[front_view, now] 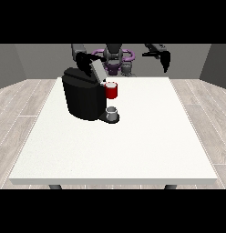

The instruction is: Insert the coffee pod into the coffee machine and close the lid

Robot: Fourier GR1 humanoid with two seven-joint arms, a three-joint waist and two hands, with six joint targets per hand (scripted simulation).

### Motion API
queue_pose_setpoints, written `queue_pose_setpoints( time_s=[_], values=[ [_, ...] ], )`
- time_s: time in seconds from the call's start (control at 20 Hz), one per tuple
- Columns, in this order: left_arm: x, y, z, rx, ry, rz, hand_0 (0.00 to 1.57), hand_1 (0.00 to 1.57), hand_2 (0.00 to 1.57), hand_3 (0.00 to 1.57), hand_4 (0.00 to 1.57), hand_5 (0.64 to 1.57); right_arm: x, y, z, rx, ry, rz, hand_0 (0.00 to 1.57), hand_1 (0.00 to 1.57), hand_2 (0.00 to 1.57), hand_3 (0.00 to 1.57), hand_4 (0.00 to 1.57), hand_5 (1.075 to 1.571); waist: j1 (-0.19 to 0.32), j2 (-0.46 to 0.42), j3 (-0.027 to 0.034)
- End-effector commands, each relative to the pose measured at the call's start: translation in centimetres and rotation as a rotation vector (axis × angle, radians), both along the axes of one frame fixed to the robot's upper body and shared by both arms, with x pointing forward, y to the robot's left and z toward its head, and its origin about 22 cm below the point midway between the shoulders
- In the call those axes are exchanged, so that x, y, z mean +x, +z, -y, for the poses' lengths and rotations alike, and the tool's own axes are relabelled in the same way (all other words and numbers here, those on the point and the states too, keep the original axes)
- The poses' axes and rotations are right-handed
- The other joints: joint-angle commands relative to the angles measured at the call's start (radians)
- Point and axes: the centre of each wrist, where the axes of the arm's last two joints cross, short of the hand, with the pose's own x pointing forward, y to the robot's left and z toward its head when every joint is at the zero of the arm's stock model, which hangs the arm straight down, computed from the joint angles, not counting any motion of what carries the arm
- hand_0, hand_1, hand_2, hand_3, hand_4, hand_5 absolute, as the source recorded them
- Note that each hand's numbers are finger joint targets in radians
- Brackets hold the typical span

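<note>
small cup (pixel 112 110) foremost, robot hand (pixel 166 61) perhaps drooping

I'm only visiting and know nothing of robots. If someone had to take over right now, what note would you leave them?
Hand at the view's left: up behind the coffee machine, at its raised lid; its fingers cannot be made out.
Hand at the view's right: lifted off the table, holding nothing, fingers hanging straight.
Red holder at the machine's front; small grey cup beneath it.
Done: cannot tell whether the pod is in.
Left: lid still open, close it.
</note>
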Motion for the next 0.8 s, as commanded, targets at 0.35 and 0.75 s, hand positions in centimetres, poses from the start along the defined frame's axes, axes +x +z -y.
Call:
queue_pose_setpoints(
  time_s=[0.35, 0.75],
  values=[
    [-0.3, -0.4, 0.4, 0.010, -0.001, 0.023, 0.00, 0.00, 0.00, 0.00, 0.00, 1.571, 1.5, 1.1, -1.5, -0.028, 0.016, 0.010, 0.00, 0.00, 0.00, 0.00, 0.08, 1.571, 0.016, 0.032, 0.0029],
    [-0.1, -0.8, 0.9, 0.006, 0.030, 0.002, 0.00, 0.00, 0.00, 0.00, 0.19, 1.571, 1.6, 1.6, -5.4, -0.099, 0.093, 0.075, 0.00, 0.00, 0.00, 0.00, 0.21, 1.571, 0.022, 0.033, 0.0029]
  ],
)
